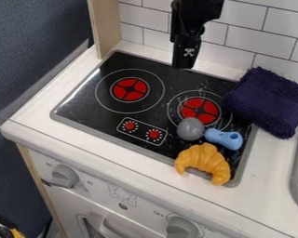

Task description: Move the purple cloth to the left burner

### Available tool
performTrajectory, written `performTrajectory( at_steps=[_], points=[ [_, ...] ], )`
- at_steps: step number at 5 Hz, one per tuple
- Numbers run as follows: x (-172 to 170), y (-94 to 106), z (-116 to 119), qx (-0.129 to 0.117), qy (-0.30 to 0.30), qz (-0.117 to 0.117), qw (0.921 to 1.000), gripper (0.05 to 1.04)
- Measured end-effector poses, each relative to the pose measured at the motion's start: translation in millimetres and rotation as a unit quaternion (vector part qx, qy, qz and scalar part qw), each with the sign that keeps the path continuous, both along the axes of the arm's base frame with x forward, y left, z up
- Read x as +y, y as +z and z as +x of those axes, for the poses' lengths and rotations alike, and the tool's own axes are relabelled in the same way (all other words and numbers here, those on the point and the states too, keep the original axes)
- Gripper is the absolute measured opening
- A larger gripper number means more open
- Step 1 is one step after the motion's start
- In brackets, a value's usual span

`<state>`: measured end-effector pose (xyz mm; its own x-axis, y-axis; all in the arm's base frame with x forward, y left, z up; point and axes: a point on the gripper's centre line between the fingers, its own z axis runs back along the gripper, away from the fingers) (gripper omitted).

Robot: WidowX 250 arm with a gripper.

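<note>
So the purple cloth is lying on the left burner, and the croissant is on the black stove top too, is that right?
Not quite: the purple cloth isn't on the left burner. The camera view shows it over at the stove top's right edge, partly on the white counter. The croissant is on the black stove top, as you said.

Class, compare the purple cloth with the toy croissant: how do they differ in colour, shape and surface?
The purple cloth is dark purple, while the croissant is golden orange. The purple cloth has a roughly rectangular outline; the croissant curves like a crescent. The purple cloth looks fuzzy, whereas the croissant looks smooth with moulded ridges. Both are off the left burner.
</note>
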<state>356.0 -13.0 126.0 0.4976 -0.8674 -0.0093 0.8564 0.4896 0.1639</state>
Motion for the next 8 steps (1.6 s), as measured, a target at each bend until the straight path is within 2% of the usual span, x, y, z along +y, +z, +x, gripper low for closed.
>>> performTrajectory(
  at_steps=[1, 3, 4, 5, 6, 7, 8],
  points=[
    [-0.6, -10.7, -0.7, 0.016, 0.001, -0.001, 0.9999, 0.999],
    [-42.8, -17.5, 5.3, 0.028, -0.057, -0.017, 0.9978, 0.999],
    [-72.4, -10.3, 10.6, 0.020, -0.095, -0.018, 0.9952, 0.999],
    [-108.1, -21.2, 24.5, 0.032, -0.139, -0.025, 0.9895, 0.999],
    [-130.0, -31.7, 39.2, 0.037, -0.167, -0.030, 0.9848, 0.999],
    [-140.1, -57.1, 46.9, 0.052, -0.183, -0.027, 0.9813, 0.999],
    [-139.0, -62.6, 45.7, 0.059, -0.192, -0.025, 0.9793, 0.999]
  ],
)
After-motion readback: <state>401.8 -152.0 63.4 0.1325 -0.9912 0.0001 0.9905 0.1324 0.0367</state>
